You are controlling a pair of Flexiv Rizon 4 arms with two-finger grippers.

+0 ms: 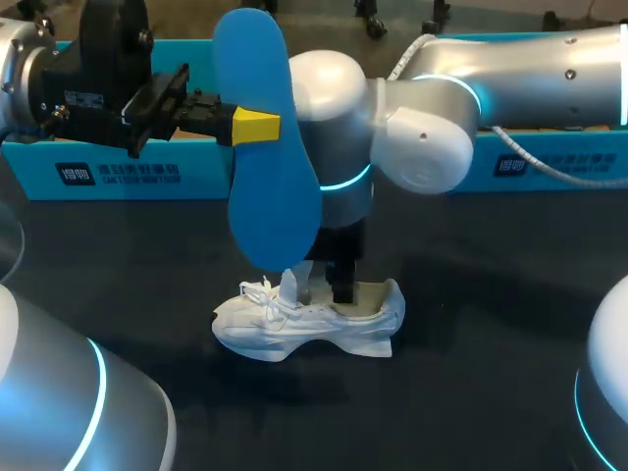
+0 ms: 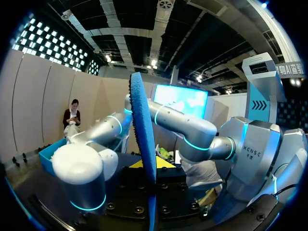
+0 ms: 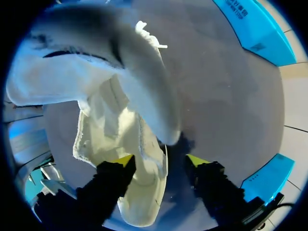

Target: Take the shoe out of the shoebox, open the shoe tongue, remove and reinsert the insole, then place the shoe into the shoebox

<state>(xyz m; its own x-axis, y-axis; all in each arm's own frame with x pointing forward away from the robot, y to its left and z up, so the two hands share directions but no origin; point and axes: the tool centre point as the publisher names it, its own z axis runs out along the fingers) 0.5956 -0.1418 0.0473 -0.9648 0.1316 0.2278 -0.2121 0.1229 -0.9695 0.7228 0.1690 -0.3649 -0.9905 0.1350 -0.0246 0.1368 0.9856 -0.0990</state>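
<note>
The white shoe (image 1: 294, 329) stands on its sole on the dark table (image 1: 491, 324), toe twd my left, heel twd my right, laces (image 1: 260, 291) loose over the front. My R arm comes in from the right and drops straight down over the shoe's mouth. The right gripper (image 3: 161, 161) straddles the side wall by the heel opening: 1 finger sits inside against the cream lining, the other outside over the table w/ a dark gap to the shoe, so the jaws are apart and not clamped on anything. Higher up and nearer me, the left gripper (image 1: 253, 126) reaches in from the left, its 2 fingers pinched flat on the blue insole (image 1: 270, 177). The insole is held on end in the air above the shoe and clear of it. In the L wrist view it runs edge-on up from between the yellow tips. Furthest off, the blue shoebox (image 1: 118, 175) lies along the table's back edge behind the L arm, w/ a 2nd blue box piece (image 1: 549, 162) behind the R arm.
</note>
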